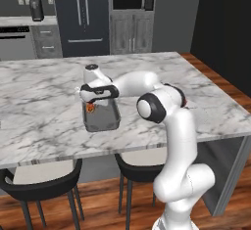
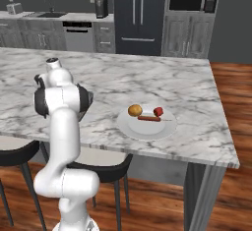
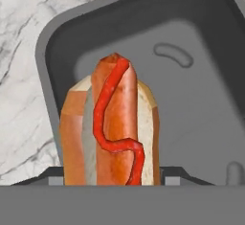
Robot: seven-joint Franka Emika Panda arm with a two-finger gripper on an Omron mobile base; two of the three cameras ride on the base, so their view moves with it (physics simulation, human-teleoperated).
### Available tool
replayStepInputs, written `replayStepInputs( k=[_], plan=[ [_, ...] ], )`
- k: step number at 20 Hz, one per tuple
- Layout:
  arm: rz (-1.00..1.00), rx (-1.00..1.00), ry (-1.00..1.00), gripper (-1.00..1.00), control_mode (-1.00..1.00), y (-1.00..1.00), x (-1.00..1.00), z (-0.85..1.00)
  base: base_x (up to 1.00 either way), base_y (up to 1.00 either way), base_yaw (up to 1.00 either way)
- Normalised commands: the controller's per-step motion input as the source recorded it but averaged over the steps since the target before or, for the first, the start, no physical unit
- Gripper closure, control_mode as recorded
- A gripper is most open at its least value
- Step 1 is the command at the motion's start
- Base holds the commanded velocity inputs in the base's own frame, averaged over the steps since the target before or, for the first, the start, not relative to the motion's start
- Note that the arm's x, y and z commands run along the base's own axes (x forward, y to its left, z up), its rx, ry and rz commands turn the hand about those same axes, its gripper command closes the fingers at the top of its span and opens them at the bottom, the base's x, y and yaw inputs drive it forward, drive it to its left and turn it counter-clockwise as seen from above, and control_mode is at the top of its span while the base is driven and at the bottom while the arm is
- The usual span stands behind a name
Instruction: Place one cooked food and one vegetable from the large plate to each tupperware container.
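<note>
On the marble desk [image 1: 44,106], left base view, the pincer [image 1: 91,107] hangs over the dark grey tupperware container [image 1: 102,118], grasping a hot dog [image 1: 90,108]. Hand view: hot dog [image 3: 111,128] in its bun, a red sauce line along the sausage, held over the tub's bare grey floor [image 3: 191,104]. Right base view: large plate [image 2: 146,124] farther right, carrying a round golden-brown item [image 2: 135,110], a red sausage-like piece [image 2: 148,118] and a red vegetable [image 2: 158,111]. No writing is legible.
</note>
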Motion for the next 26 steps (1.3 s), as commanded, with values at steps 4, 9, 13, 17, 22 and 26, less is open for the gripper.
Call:
replayStepInputs(
  k=[4,9,13,17,22,26],
  plan=[
    [0.00,0.00,0.09,1.00,-1.00,-0.16,0.50,-0.24,0.00,0.00,0.00],
    [0.00,0.00,0.01,1.00,-1.00,-0.01,0.02,-0.51,0.00,0.00,0.00],
    [0.00,0.00,0.01,1.00,-1.00,0.00,0.00,-0.47,0.00,0.00,0.00],
    [0.00,0.00,0.06,1.00,-1.00,0.00,0.03,-0.40,0.00,0.00,0.00],
    [0.00,0.00,0.04,1.00,-1.00,-0.04,0.03,-0.34,0.00,0.00,0.00],
    [0.00,0.00,0.02,-1.00,-1.00,0.00,0.00,-0.13,0.00,0.00,0.00]
  ],
)
